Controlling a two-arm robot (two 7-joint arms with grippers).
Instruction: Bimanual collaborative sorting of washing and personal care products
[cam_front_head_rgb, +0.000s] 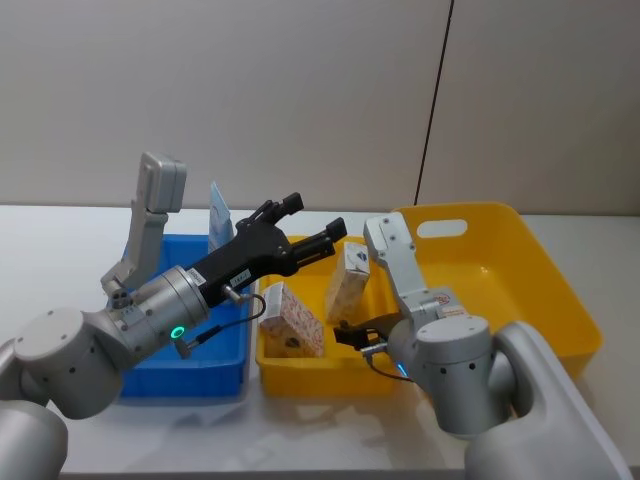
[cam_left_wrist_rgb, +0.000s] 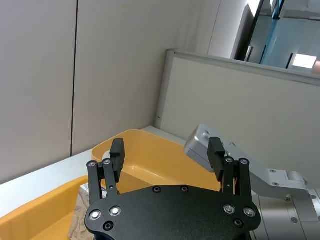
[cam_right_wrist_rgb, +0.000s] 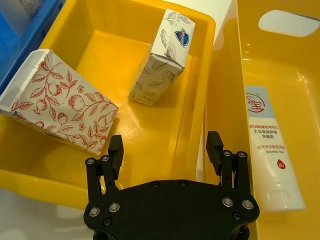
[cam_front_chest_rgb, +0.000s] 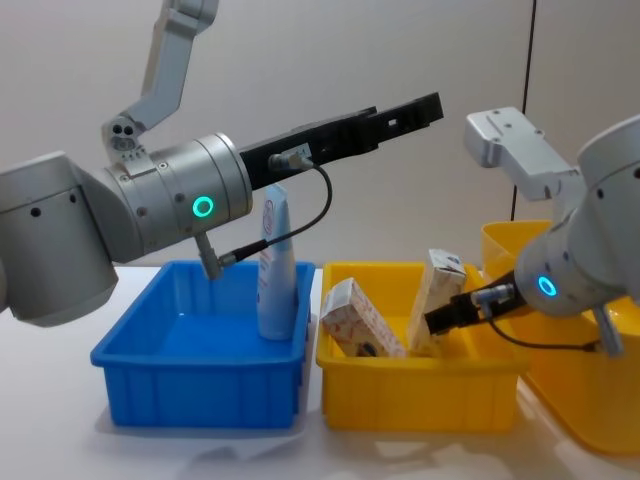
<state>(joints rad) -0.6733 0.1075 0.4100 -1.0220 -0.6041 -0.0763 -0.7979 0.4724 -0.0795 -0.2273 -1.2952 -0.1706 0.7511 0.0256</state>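
Hovering low at the small yellow bin (cam_front_chest_rgb: 420, 405), the right gripper (cam_right_wrist_rgb: 165, 147) has its fingers apart and holds nothing. It sits over the bin's right wall, next to the large yellow tub (cam_front_head_rgb: 500, 275). Key relation: a white and pale-blue lying tube (cam_right_wrist_rgb: 271, 150) rests flat on the tub floor just right of that gripper, across the wall. Its long axis runs roughly near-to-far, toward the tub's handle cut-out. The right arm is clearly the nearer one. The left gripper (cam_front_head_rgb: 308, 222) is raised above the join between the blue bin (cam_front_chest_rgb: 200, 390) and the small yellow bin, fingers spread, empty, pointing rightward. Already sorted, by the look of it: a standing tube (cam_front_chest_rgb: 277, 265) upright in the blue bin's far right part, plus a red-floral box (cam_right_wrist_rgb: 60, 107) and a second box (cam_right_wrist_rgb: 162, 62) leaning in the small yellow bin. Likely next: the right arm shifts right and comes down on the lying tube across its width.
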